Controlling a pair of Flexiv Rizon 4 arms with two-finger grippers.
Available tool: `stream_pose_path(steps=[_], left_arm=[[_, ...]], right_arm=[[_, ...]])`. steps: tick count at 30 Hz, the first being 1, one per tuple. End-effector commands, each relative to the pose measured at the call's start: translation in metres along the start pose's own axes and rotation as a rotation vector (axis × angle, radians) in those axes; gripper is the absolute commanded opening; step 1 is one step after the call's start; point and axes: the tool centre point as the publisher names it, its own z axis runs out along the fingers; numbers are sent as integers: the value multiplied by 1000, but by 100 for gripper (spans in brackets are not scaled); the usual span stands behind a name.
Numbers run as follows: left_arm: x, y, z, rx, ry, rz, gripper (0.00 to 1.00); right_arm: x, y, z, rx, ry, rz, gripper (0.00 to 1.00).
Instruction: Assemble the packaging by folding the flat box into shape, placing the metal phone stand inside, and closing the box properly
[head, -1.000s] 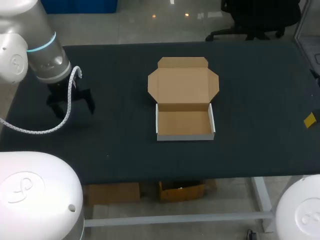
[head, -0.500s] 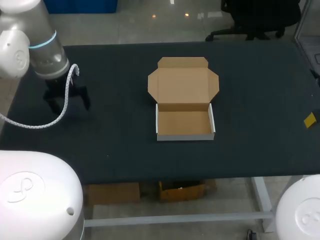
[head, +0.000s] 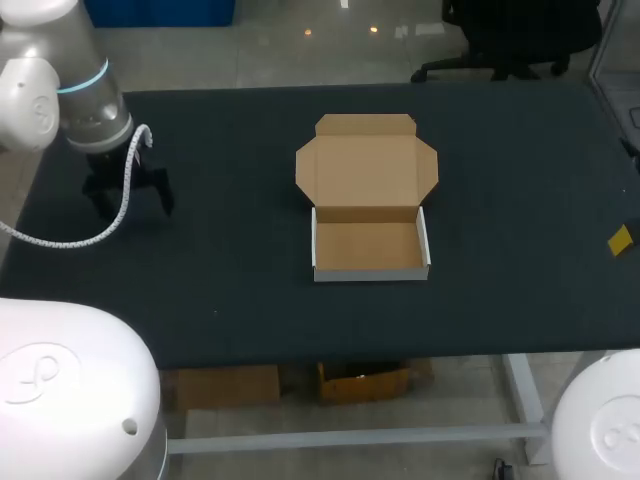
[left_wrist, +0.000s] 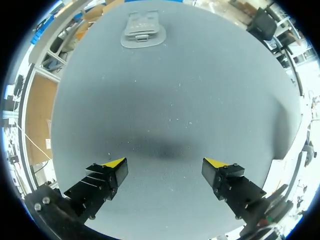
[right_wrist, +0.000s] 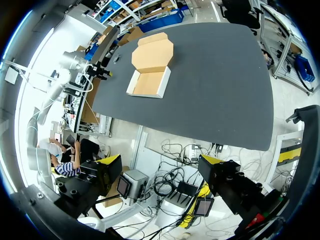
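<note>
While your left pincer (left_wrist: 165, 167) hangs spread above the dark worktop (head: 520, 180) at its left side, the cardboard box (head: 368, 248) sits mid-worktop, its lid lying open behind the tray. Your right pincer (right_wrist: 160, 165), also spread, is beyond the worktop's edge, well apart from the box.

No lettering, number, label or sign can be read on the box (head: 366, 248) or the table (head: 520, 180) in any view.
</note>
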Motion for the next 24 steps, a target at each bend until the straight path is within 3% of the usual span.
stream_pose_path(steps=[1,24], left_arm=[[1,-10,6,-7,-10,1,100],[-1,-46,18,9,-37,-9,100]], right_arm=[[1,-1,-2,2,2,0,100],[1,-1,-2,2,2,0,100]])
